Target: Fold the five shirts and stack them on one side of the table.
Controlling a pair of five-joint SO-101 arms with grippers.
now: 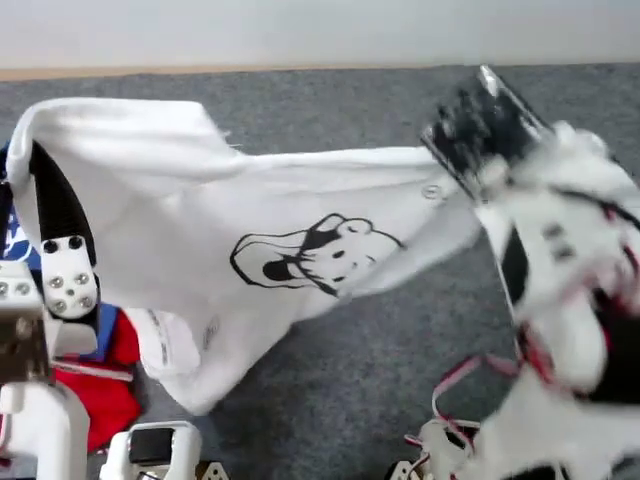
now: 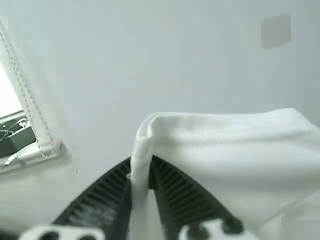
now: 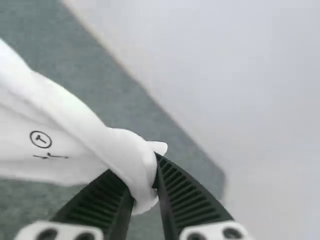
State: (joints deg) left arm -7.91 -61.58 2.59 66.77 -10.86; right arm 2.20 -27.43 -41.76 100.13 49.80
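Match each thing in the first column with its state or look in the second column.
Things:
1 white shirt
2 red garment
3 table
4 right tool

States:
a grey surface
b shut on a bunched shirt edge
c lifted, black drawing showing
d lying crumpled on the table

Pairs: 1-c; 2-d; 3-a; 4-b

One white shirt (image 1: 200,220); left tool (image 2: 141,167), right tool (image 3: 137,175): two.
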